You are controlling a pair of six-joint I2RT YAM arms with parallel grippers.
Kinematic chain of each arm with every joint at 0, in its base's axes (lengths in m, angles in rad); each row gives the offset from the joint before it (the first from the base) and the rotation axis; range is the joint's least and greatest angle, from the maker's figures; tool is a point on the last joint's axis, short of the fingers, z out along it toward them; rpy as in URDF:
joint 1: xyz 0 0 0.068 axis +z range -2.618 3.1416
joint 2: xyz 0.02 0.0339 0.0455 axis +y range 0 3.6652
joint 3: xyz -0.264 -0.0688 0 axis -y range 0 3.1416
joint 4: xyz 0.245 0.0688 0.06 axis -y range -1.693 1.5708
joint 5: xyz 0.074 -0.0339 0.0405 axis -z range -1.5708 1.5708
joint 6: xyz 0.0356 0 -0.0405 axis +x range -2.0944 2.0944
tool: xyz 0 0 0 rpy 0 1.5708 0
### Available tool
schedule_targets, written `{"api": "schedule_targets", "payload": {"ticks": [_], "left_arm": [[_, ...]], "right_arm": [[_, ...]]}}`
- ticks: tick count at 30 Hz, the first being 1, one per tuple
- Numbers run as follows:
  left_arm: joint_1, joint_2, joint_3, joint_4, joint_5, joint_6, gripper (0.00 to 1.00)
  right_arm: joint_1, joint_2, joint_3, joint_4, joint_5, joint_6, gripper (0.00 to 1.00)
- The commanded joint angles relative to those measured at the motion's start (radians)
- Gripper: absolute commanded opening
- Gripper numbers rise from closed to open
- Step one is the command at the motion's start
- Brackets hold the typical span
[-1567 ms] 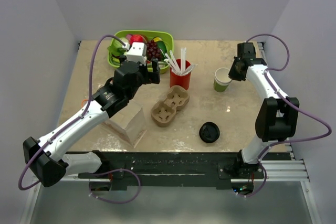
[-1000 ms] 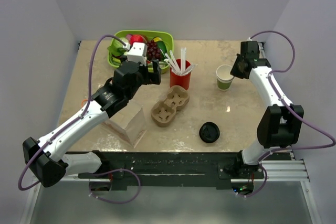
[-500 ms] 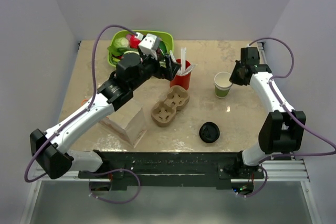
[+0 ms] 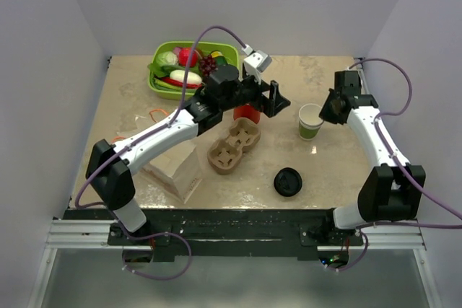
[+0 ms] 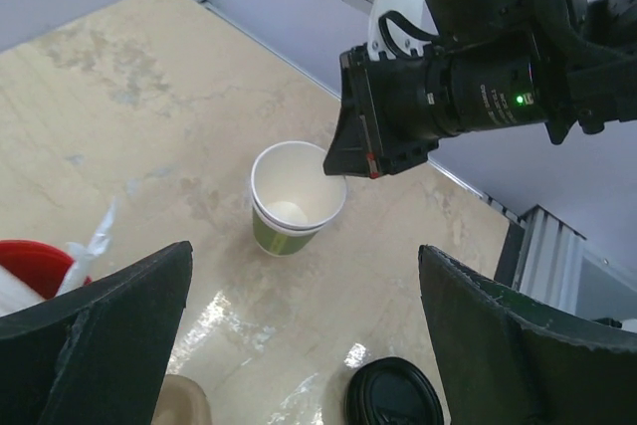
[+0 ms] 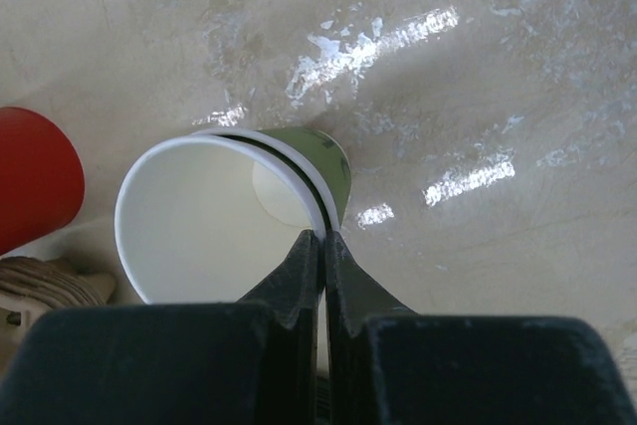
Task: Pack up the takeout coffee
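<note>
Right wrist: jaws pinch green cup [image 6: 224, 211] rim.

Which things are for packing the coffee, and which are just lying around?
For the job: small green paper cup, pinched by the right tool; round black plastic lid.
Lying about: red cup of white sticks; green basket of toy food; brown paper bag; brown cardboard cup carrier.
</note>
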Motion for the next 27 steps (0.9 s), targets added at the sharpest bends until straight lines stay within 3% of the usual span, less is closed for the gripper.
{"api": "schedule_targets", "payload": {"ticks": [1,13,19,22,27], "left_arm": [[-0.046,0.028,0.033,0.118,0.118,-0.02,1.0],[-0.092,0.215,0.18,0.069,0.057,-0.082,1.0],[-0.072,0.281,0.126,0.117,0.126,-0.212,0.99],[-0.059,0.293,0.091,0.174,0.17,-0.278,0.98],[-0.058,0.315,0.085,0.17,0.122,-0.293,0.96]], "right_arm": [[-0.049,-0.053,-0.037,0.034,-0.005,0.044,0.0],[-0.12,-0.147,-0.076,0.094,-0.095,0.049,0.0],[-0.14,-0.171,-0.098,0.082,-0.079,0.05,0.0],[-0.158,-0.171,-0.118,0.094,-0.143,0.047,0.0],[-0.174,-0.18,-0.133,0.094,-0.216,0.047,0.0]]}}
